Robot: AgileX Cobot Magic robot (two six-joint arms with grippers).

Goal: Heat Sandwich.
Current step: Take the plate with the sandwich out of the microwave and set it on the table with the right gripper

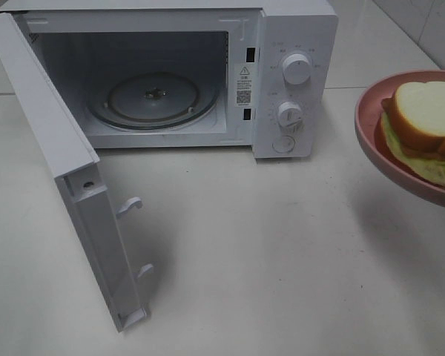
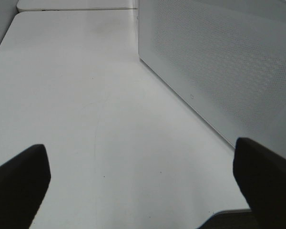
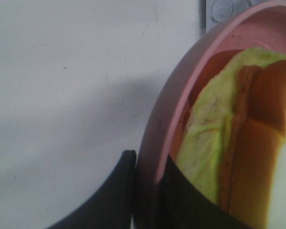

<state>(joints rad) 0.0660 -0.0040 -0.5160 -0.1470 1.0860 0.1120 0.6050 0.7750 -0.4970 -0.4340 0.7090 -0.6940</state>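
Sitting on a pale table (image 1: 282,245), a white microwave (image 1: 297,81) has its door (image 1: 67,170) swung wide open toward the viewer on the left. Inside, the round glass turntable (image 1: 152,100) lies bare. Two round knobs (image 1: 297,68) sit one above the other on the right-hand control panel.

At the right edge of the overhead view, a round pink plate (image 1: 367,119) hangs in the air above the table, well apart from the microwave. On it rests the sandwich (image 1: 426,122): white bread with a brown crust and a yellow-green leafy layer.

The right gripper (image 3: 148,191) is pinching the plate's rim, one dark finger outside the rim and one inside, just beside the sandwich.

The left gripper (image 2: 143,181) has its two dark fingers (image 2: 19,186) spread wide, holding nothing, low over the table beside the microwave's perforated side wall (image 2: 219,67).
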